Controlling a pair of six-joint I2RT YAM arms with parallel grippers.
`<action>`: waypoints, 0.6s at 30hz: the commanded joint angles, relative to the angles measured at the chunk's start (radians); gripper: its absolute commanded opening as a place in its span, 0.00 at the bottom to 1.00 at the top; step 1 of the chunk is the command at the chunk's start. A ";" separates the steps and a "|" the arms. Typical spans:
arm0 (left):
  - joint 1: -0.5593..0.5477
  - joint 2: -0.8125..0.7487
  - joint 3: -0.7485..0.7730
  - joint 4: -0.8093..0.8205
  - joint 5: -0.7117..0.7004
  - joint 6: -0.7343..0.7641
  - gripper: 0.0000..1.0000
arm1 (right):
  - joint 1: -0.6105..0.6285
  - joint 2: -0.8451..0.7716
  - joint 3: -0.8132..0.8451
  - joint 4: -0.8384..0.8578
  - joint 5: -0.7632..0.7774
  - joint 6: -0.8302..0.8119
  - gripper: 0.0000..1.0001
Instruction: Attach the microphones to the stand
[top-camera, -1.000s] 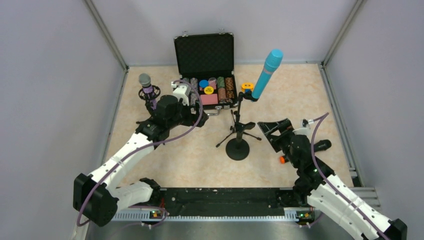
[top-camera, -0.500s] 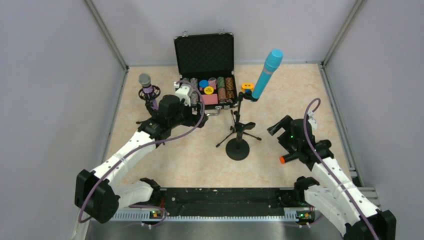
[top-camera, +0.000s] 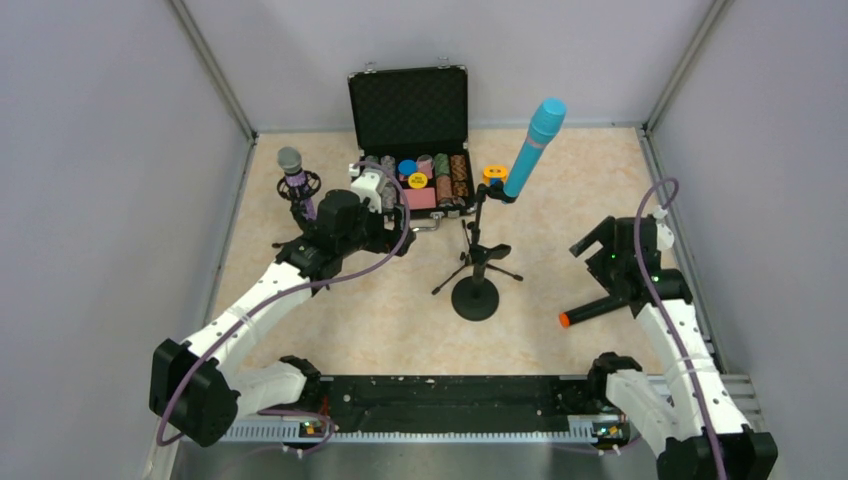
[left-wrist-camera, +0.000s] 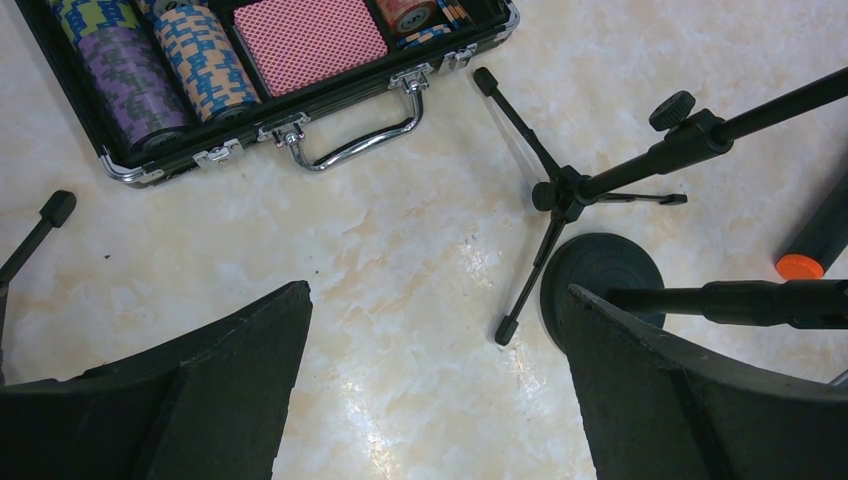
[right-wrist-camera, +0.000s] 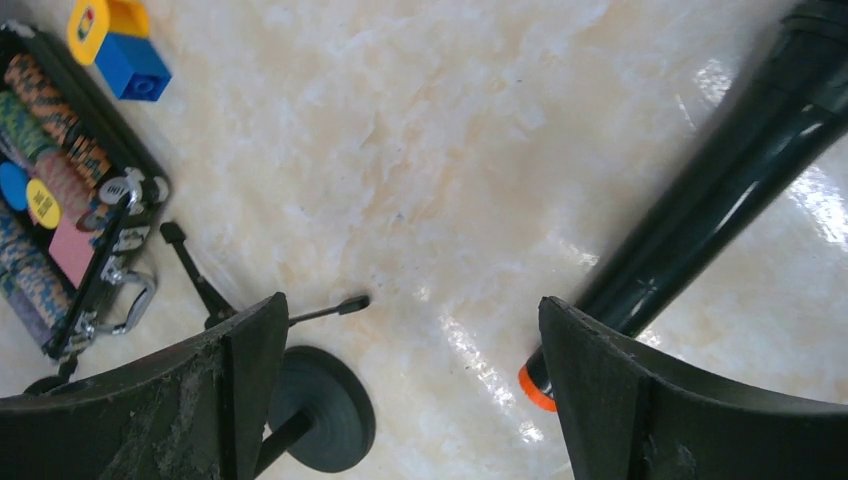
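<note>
Black mic (top-camera: 598, 308) lies flat on the table (top-camera: 400, 320), right of the stand (top-camera: 476, 298), with its orange end (right-wrist-camera: 537, 385) toward the stand. Cyan mic (top-camera: 535, 140) and purple mic (top-camera: 292, 175) are already mounted upright.

Right gripper (right-wrist-camera: 410, 305) hangs near the black mic, jaws wide and empty. The barrel lies beside one finger, not between the jaws. Left gripper (left-wrist-camera: 437, 292) is likewise wide and empty.

Handling, as judged: a rigid, light, glossy round barrel, likely to roll and slip. Grip across mid-barrel, clear of the head, leaving the orange end free for the clip.
</note>
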 joint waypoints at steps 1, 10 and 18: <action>-0.001 -0.008 -0.003 0.030 0.008 0.014 0.99 | -0.081 0.026 0.026 -0.058 -0.033 -0.048 0.90; -0.002 -0.010 -0.002 0.030 0.033 0.011 0.99 | -0.247 0.171 -0.124 -0.038 -0.150 -0.063 0.81; -0.002 -0.024 0.002 0.024 0.025 0.014 0.99 | -0.264 0.263 -0.182 0.058 -0.114 -0.087 0.77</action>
